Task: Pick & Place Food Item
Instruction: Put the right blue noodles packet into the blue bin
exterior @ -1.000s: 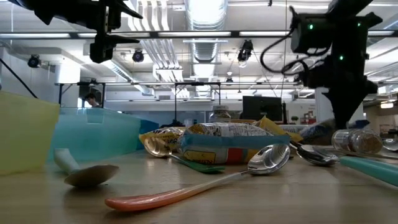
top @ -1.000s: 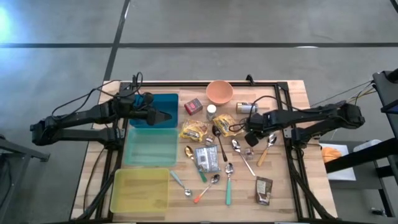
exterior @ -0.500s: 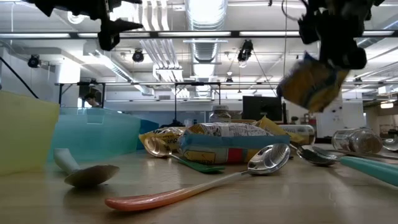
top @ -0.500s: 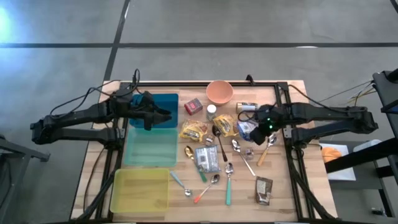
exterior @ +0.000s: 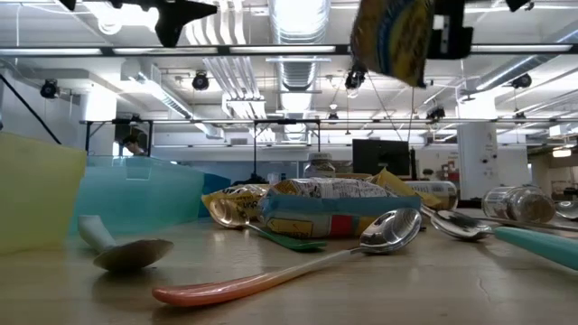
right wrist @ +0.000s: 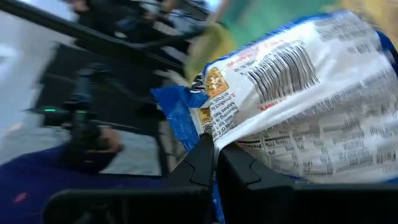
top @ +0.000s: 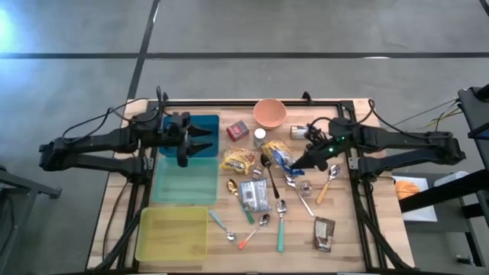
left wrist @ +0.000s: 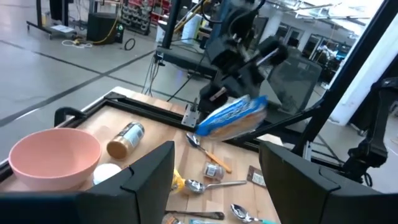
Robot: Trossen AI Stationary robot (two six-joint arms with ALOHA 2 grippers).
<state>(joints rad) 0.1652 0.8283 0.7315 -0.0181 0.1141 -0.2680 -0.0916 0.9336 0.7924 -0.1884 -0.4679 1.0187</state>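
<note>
The right tool was clamped on the snack bag, raised above the desk; the blue bin lay leftward, below the half-open left tool.

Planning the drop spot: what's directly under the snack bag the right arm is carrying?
The right hand, shut on the snack bag, holds it in the air above the spoons and another yellow packet on the table. Whatever lies right beneath the bag is covered.
</note>
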